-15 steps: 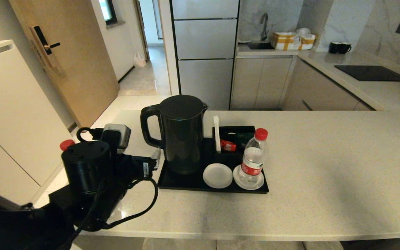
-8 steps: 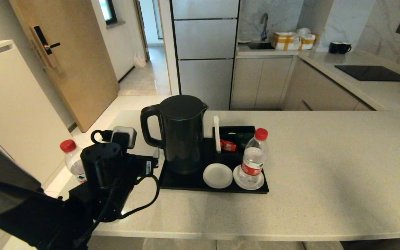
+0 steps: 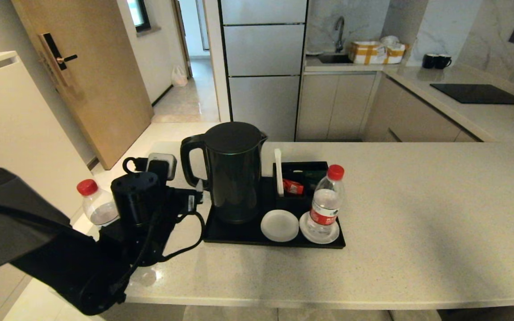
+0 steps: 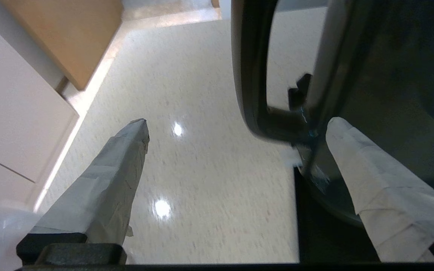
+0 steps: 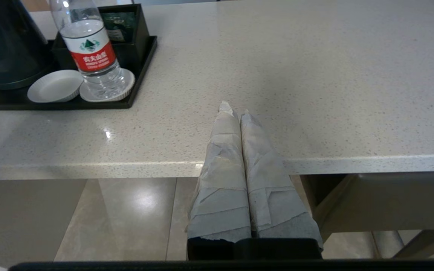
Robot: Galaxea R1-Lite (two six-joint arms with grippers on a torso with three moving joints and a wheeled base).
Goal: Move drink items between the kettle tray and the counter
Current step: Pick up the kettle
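Observation:
The black kettle (image 3: 232, 171) stands at the left end of the black tray (image 3: 275, 243) on the beige counter (image 3: 417, 214). My left gripper (image 3: 196, 192) is open beside the kettle's handle (image 4: 251, 75); one taped finger (image 4: 371, 169) lies against the kettle body and the other finger (image 4: 126, 169) is over bare counter. One red-capped bottle (image 3: 326, 203) stands on the tray's right coaster, beside an empty coaster (image 3: 279, 225). A second bottle (image 3: 96, 207) stands at the counter's left end, its base hidden by my arm. My right gripper (image 5: 234, 109) is shut and empty at the counter's front edge.
The sachet box (image 3: 304, 178) sits at the tray's back with a white upright strip (image 3: 278, 171) beside it. Far right are the black cooktop (image 3: 480, 93) and two mugs (image 3: 435, 61). Bare counter stretches right of the tray.
My left arm has moved right and forward, away from the left bottle and up to the kettle's handle. That bottle now shows its cap and upper part; the rest is still.

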